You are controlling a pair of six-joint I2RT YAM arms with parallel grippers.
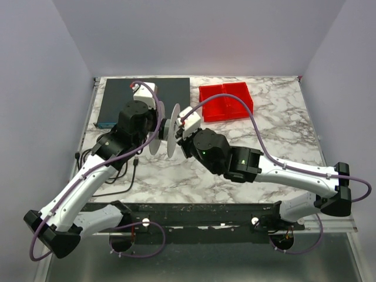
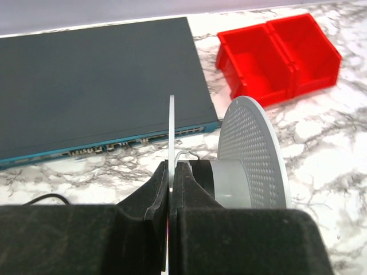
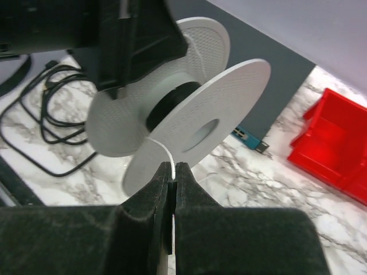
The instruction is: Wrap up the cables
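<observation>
Marble table (image 1: 276,126): beneath the spool (image 3: 229,97).
Left gripper (image 2: 172,172): clamped on the spool's flange edge.
Right gripper (image 3: 173,172): pinching the cable (image 3: 163,149) just right of the spool.
Progress: cable led onto the hub, few turns visible; most of the winding probably remains.

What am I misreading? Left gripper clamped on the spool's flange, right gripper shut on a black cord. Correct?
Nearly. The right gripper is shut on the thin white cable, not a black cord: the right wrist view shows the strand running from it to the spool, the black cords lying apart on the table. The left gripper does clamp the spool's flange.
</observation>
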